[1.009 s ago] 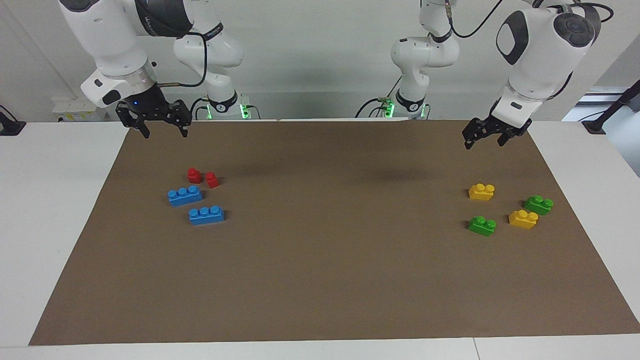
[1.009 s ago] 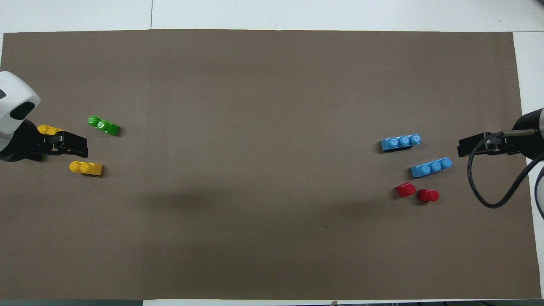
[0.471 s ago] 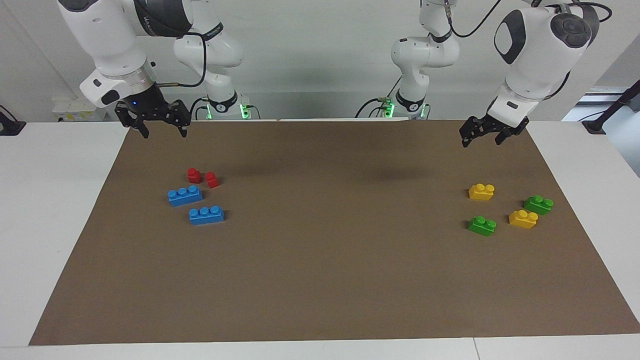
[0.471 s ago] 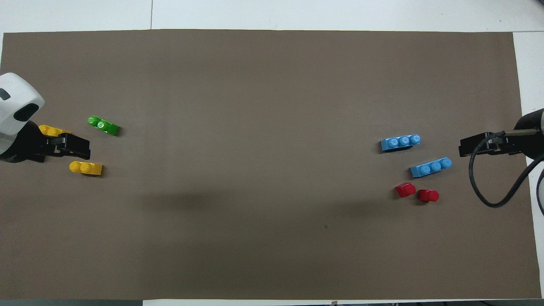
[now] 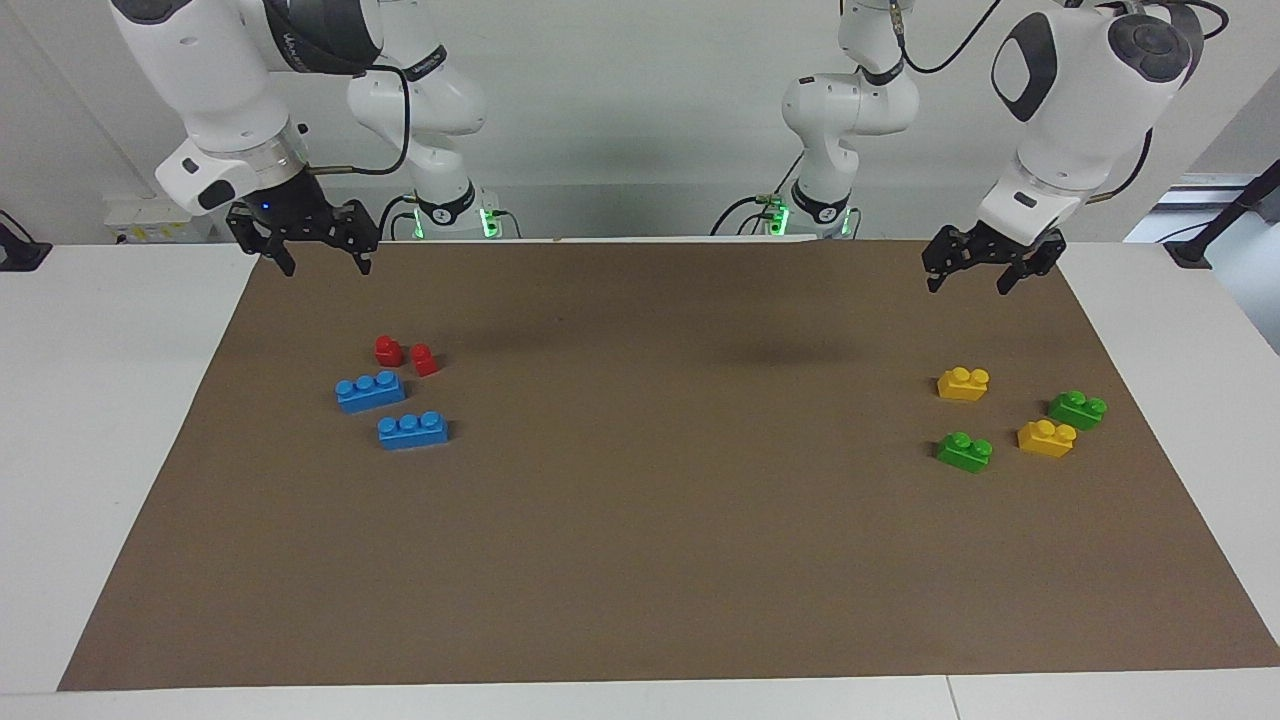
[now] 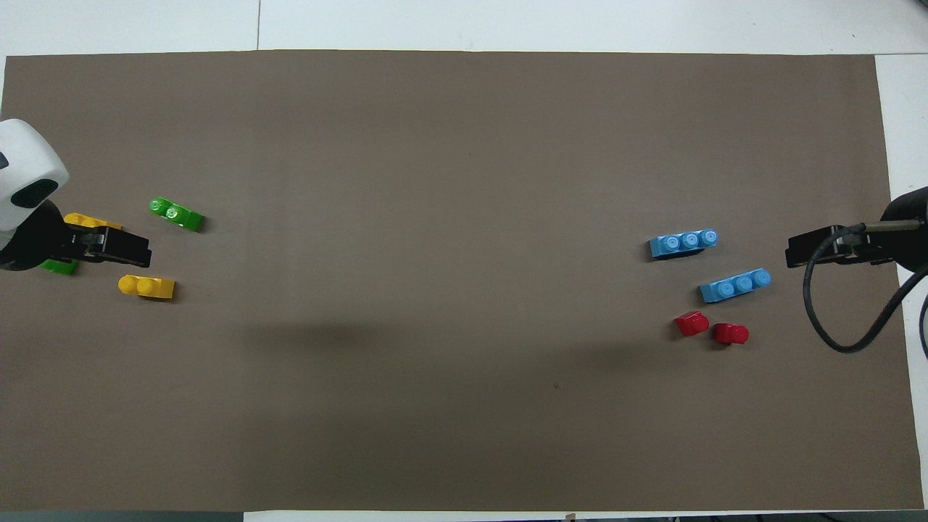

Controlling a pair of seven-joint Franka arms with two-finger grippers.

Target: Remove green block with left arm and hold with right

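Two green blocks lie on the brown mat [image 5: 640, 520] at the left arm's end. One green block [image 5: 965, 452] [image 6: 176, 214] lies farthest from the robots. The other green block [image 5: 1078, 409] shows only an edge [image 6: 59, 266] in the overhead view, under my left arm. My left gripper [image 5: 968, 285] [image 6: 141, 250] hangs open and empty, raised over the mat by this cluster and touching nothing. My right gripper [image 5: 329, 268] [image 6: 794, 254] waits open and empty, raised over the mat at the right arm's end.
Two yellow blocks [image 5: 963, 383] [image 5: 1046, 438] sit among the green ones. At the right arm's end lie two blue three-stud bricks [image 5: 370, 391] [image 5: 413, 430] and two small red pieces [image 5: 388, 350] [image 5: 425, 359]. White table borders the mat.
The left gripper has risen a little and turned slightly, and an edge of the nearer green block now shows in the overhead view. The right gripper has stayed at the same height. No block has moved.
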